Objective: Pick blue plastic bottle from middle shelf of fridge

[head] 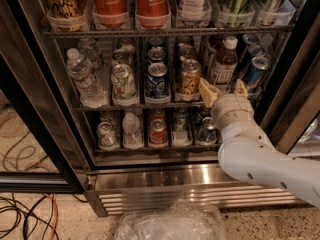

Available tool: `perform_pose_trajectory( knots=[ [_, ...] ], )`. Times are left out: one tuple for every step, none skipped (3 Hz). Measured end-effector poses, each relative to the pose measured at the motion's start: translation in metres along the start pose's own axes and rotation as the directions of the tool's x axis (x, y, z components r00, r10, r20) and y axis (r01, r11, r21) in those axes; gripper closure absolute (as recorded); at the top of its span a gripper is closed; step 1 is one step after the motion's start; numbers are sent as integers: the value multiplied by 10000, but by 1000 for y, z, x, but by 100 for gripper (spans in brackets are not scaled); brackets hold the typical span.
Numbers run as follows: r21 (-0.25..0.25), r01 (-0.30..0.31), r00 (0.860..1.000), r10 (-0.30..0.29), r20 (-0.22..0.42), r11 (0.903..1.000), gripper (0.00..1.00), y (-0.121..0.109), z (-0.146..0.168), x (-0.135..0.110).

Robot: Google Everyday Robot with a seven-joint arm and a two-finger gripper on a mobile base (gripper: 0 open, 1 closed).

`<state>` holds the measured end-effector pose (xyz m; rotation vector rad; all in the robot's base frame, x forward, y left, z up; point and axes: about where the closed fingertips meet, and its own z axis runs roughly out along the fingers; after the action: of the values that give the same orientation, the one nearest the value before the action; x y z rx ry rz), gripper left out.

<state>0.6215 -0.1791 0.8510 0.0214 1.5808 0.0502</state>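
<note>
We are reaching in: our gripper (224,90) hangs at the front edge of the shelf (130,105), jaws spread wide and empty. The bottle (223,64) stands just behind, inside the fridge (150,179). Next we need to push forward around it and squeeze.

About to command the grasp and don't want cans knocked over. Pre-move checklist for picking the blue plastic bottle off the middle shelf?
1. Target visible: blue plastic bottle stands upright at the right of the middle shelf. ok
2. Gripper open: fingers spread. ok
3. Sideways alignment: gripper at the shelf's front edge, directly below the bottle. ok
4. Fingers around the bottle: they sit low, near its base, and one view does not show depth. cannot tell
5. Neighbour clearance: tan can and blue can flank the fingers closely. cannot tell
6. Fridge access: front open at the shelf. ok
</note>
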Motion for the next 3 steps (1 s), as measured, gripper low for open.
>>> perform_pose_trajectory(
  knots=[
    [-13,223,9996,-223,167,9998,28,0,9,0],
    [43,425,9986,-427,326,9991,29,-4,17,-2],
    [112,579,9964,-585,611,9983,29,-9,30,-8]
  ],
)
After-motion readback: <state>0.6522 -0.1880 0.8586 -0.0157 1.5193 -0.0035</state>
